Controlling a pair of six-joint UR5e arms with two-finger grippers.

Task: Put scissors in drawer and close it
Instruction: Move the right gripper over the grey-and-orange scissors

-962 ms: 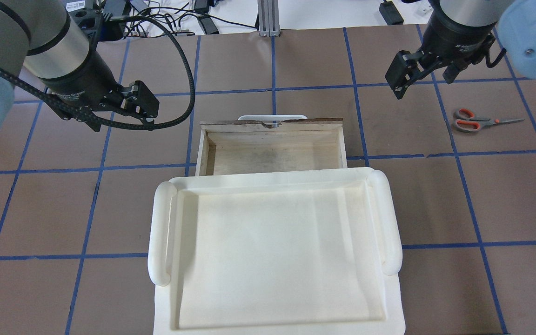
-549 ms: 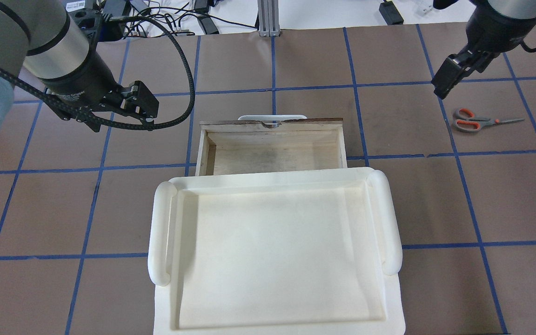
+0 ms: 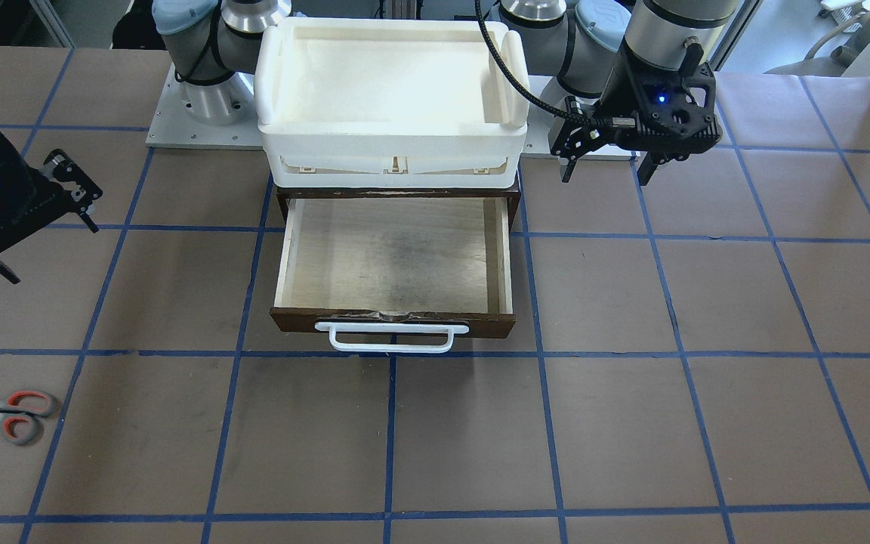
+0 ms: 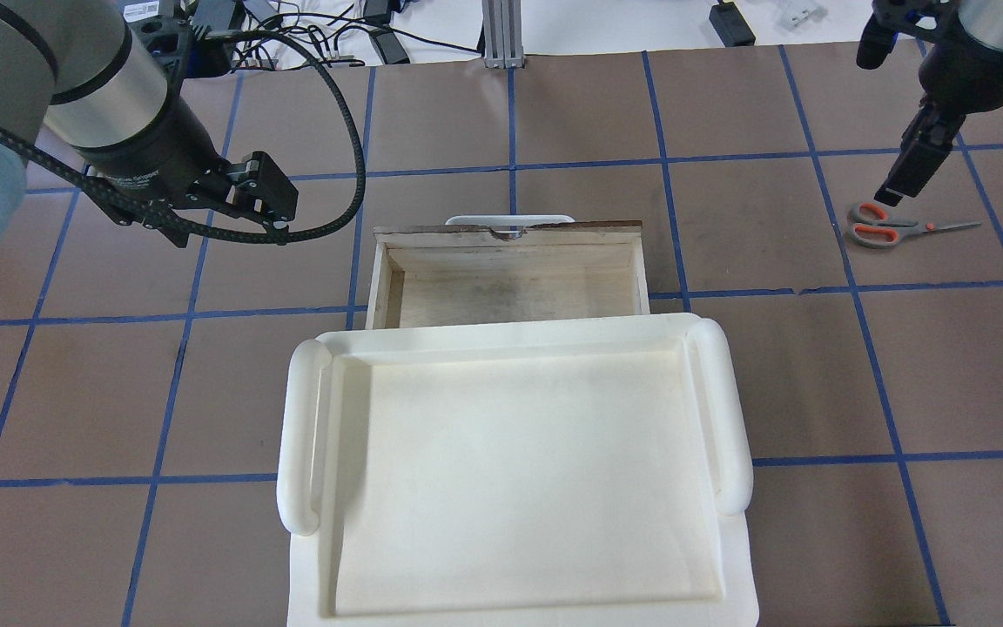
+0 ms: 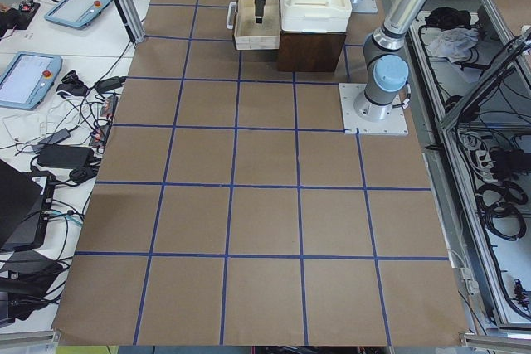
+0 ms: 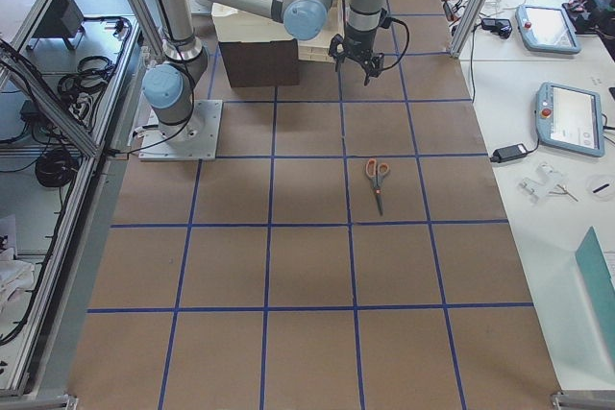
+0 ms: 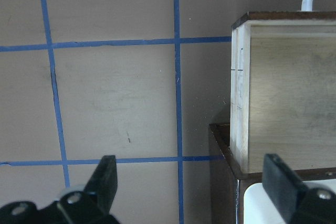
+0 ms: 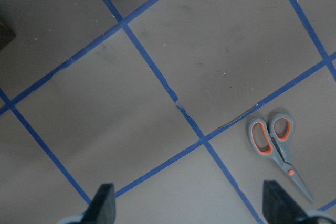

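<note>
item 1. right gripper (image 8: 190, 205): fingers (image 8: 104, 203) spread wide, nothing between them; hung over the taped brown table (image 8: 157, 51).

item 2. scissors (image 8: 275, 145): flat on the table, blades together, grey handles lined in orange-red. lay ahead of one fingertip and outside the gap between the two, untouched. the overhead view set the gripper's tip right at the handle loops, as if touching. the front-facing and exterior right views showed the gripper raised off the table and clearly apart from the scissors. the exterior left view did not show them.

item 3. left gripper (image 7: 194, 182): fingers parted wide, holding nothing.

item 4. drawer (image 7: 289, 93): pulled out of a dark cabinet (image 7: 223, 153). its side wall lay ahead of one left fingertip, outside the gap, apart from both fingers. the white bar handle (image 3: 392, 338) sat at the end farthest from those fingers. only its corner showed in the left wrist view; the front-facing view showed it whole. the pale plywood floor showed in full only in the front-facing view. in the overhead view the white tray (image 4: 301, 435) on top of the cabinet covered the drawer's near part.

item 5. scissors and drawer: well apart, with the scissors out on the right fingers' side.
</note>
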